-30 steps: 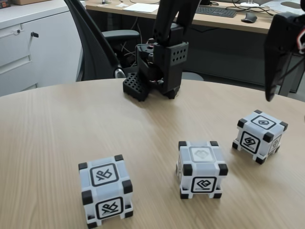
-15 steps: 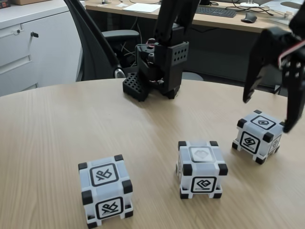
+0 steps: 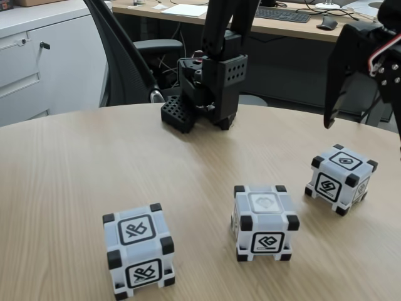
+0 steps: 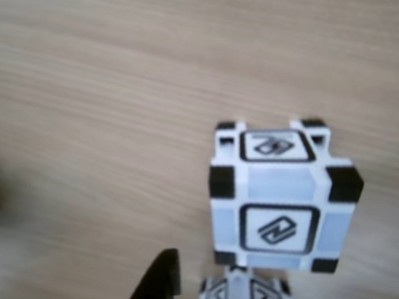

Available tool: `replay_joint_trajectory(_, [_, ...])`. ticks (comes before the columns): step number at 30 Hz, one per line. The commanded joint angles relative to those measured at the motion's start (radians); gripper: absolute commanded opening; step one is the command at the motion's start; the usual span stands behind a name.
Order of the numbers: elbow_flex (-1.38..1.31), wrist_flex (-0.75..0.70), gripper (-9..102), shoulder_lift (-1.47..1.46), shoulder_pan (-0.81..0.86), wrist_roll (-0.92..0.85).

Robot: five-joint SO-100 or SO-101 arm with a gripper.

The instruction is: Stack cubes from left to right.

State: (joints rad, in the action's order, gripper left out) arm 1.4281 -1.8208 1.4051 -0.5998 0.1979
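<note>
White-grey plastic cubes sit apart in a row on my wooden table [image 3: 75, 163], none stacked yet: the left cube [image 3: 138, 249] at 7 o'clock, the middle cube [image 3: 265, 221] near 5, the right cube [image 3: 341, 179] at 3. I have the gripper [image 3: 366, 119] hanging above the right cube with jaws spread wide, holding nothing, presumably to straddle it for a pickup.

A wooden table [image 3: 81, 169] bears three cubes [image 3: 139, 251], apparently well apart.
</note>
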Motion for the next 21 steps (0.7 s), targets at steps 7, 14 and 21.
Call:
replay_joint_trajectory(7, [-0.003,-0.006,42,0.043,0.086,-0.037])
replay_joint_trajectory(14, [0.0,-0.005,42,0.038,0.086,-0.04])
replay_joint_trajectory(21, [0.101,0.0,43,0.029,0.086,-0.041])
